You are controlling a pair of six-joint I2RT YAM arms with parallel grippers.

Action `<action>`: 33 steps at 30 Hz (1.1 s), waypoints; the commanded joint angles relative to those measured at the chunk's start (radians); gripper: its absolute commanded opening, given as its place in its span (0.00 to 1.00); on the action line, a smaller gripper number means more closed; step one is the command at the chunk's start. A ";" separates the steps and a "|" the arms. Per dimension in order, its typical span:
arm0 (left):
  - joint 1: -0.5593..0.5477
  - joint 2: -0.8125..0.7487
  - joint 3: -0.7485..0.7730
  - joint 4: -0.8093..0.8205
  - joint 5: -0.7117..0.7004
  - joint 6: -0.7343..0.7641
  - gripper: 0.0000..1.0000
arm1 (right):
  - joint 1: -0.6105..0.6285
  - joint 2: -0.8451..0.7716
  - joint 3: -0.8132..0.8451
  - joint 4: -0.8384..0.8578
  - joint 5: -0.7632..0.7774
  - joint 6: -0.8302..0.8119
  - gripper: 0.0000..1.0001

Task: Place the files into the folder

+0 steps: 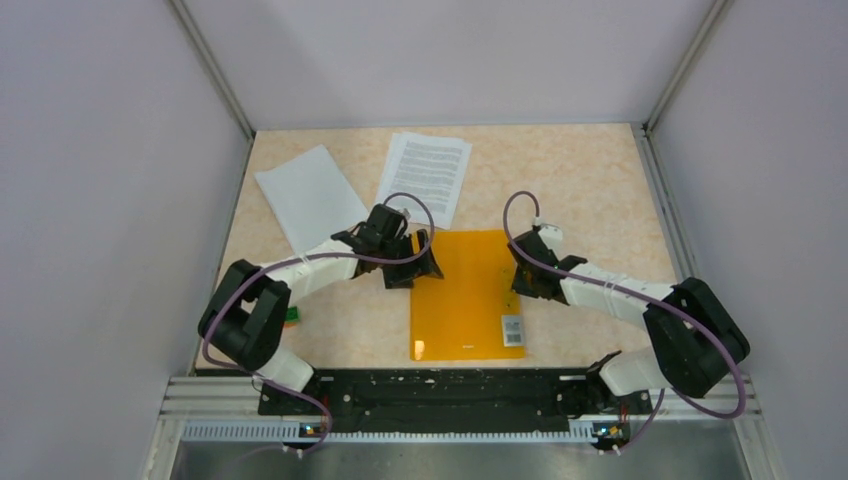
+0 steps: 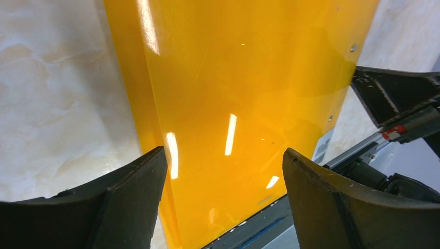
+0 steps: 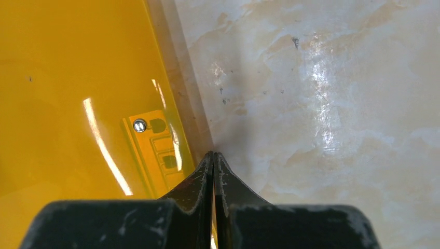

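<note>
White paper waits at the far side of the table (image 1: 590,190): 1 blank sheet (image 1: 310,195) and 1 printed sheet (image 1: 425,175), both outside the orange folder (image 1: 465,295) lying flat mid-table. The left gripper (image 2: 224,166) hangs released over the folder's left edge. The right gripper (image 3: 213,158) is clenched at its right edge, with no pinched cover visible. Likely risk: the slick plastic slips free, or the whole folder slides instead of opening.

Robot test booth in a lab.
Plain grey walls (image 1: 100,200) on metal corner posts (image 1: 213,70) boxed in a marble-patterned worktop (image 1: 600,180); a cabled left arm (image 1: 310,268) and right arm (image 1: 610,295) were bolted to a slotted rail (image 1: 440,430) at its near edge.
</note>
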 commanded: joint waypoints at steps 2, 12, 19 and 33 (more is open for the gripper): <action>-0.012 -0.111 0.028 0.152 0.109 -0.062 0.84 | -0.008 0.068 -0.038 -0.116 -0.084 -0.025 0.00; -0.012 -0.198 0.041 0.173 0.150 -0.085 0.84 | -0.008 0.067 -0.026 -0.081 -0.139 -0.031 0.00; -0.012 -0.237 0.093 0.150 0.165 -0.083 0.86 | 0.000 0.078 0.012 -0.034 -0.209 -0.023 0.00; -0.062 -0.192 0.290 0.099 0.143 -0.071 0.98 | 0.045 0.176 0.186 0.093 -0.337 0.016 0.11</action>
